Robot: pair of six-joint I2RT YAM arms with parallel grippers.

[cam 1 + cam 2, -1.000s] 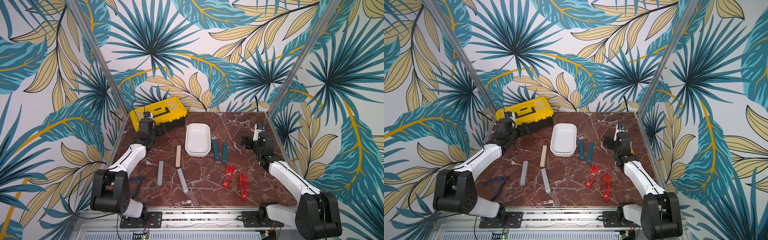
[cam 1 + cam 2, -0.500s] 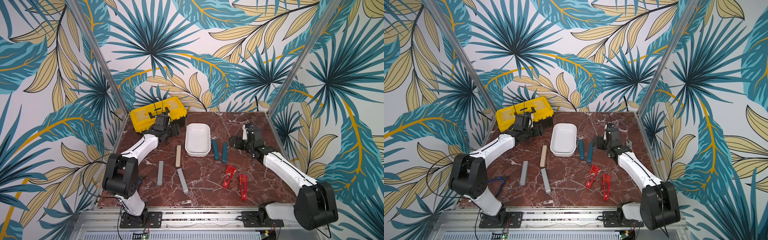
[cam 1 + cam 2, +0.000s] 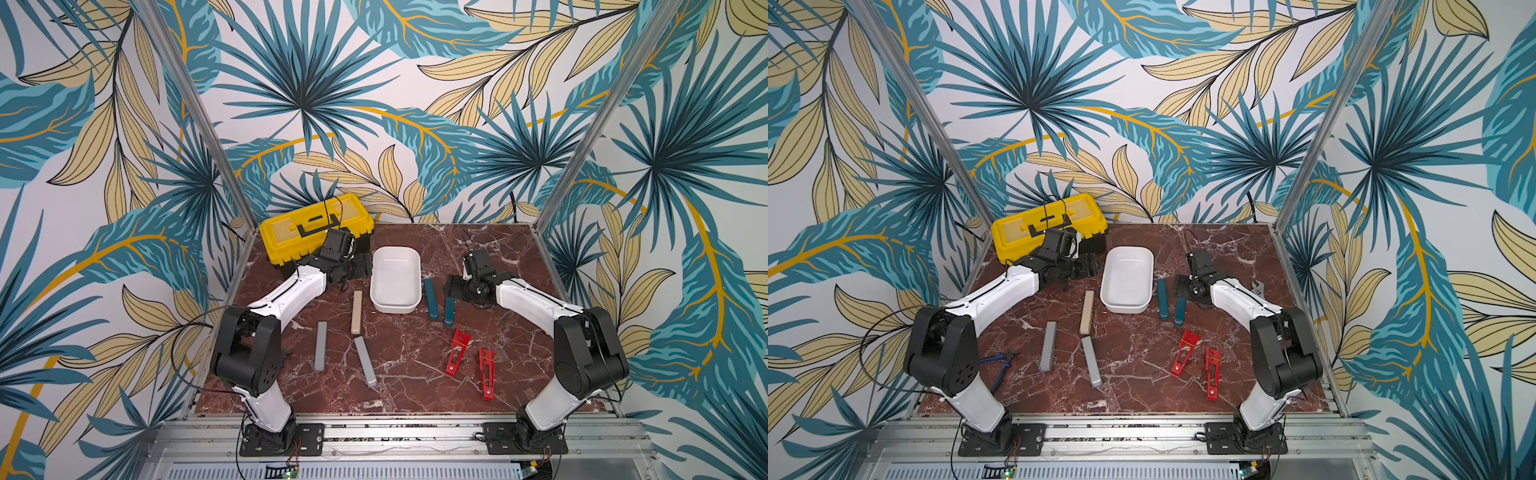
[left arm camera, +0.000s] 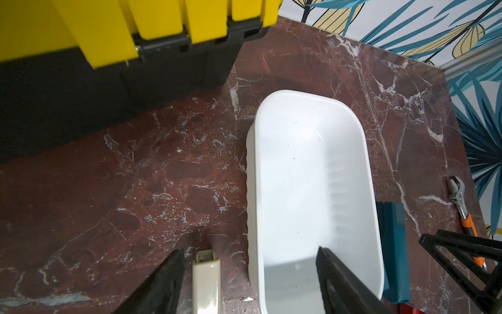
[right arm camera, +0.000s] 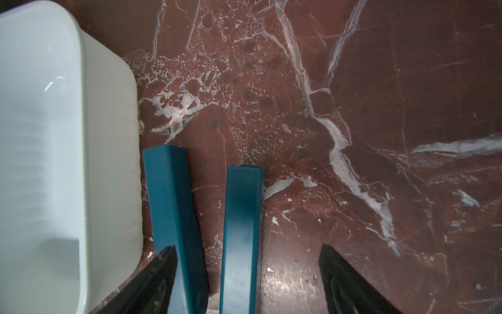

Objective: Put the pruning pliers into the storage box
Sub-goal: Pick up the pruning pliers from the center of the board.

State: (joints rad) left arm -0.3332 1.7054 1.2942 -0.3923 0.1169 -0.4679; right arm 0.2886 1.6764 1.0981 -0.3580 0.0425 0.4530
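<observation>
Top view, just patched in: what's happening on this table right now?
Nothing is held yet. The right gripper is over the two teal plastic sticks beside the white rounded plastic tub, fingers open. The left gripper, also open, is near the tub's other side by the beige stick. The tub is empty; the two grey sticks and two flat red pieces lie on the marble table.

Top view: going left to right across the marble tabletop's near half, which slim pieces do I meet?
Straight-lying grey plastic stick → slanted grey plastic stick → leaning flat red cutout piece → second flat red cutout piece. Beige plastic stick omitted: it lies farther back than the slanted grey one.
</observation>
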